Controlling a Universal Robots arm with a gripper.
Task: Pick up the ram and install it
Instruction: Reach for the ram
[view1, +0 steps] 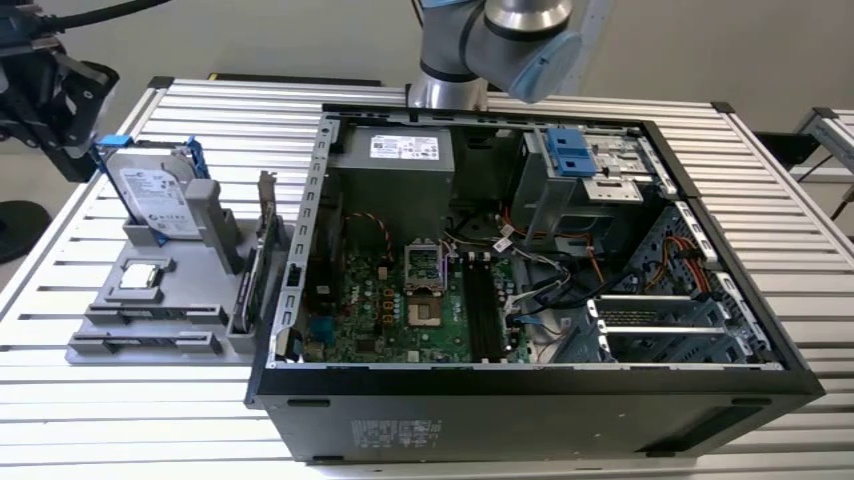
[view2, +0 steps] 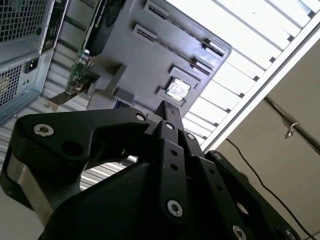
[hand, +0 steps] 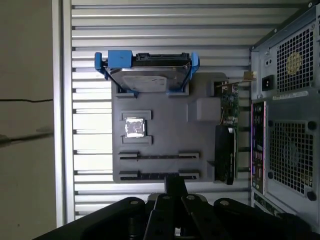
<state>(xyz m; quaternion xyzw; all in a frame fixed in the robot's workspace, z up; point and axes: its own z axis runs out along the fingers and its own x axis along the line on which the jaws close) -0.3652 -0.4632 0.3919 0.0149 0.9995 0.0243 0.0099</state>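
Hovering above the gray tray (hand: 165, 135) on the bench (hand: 150, 30), the gripper (hand: 175, 181) is holding its fingers (hand: 175, 189) clenched together over the tray's slotted edge.

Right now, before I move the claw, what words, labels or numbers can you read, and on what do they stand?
Nothing can be read out; all print is too small.
White label on the silver hard drive in its blue frame: unreadable.
White sticker on the grey metal power supply box: unreadable.
Pale print on the outer wall of the black computer case: unreadable.
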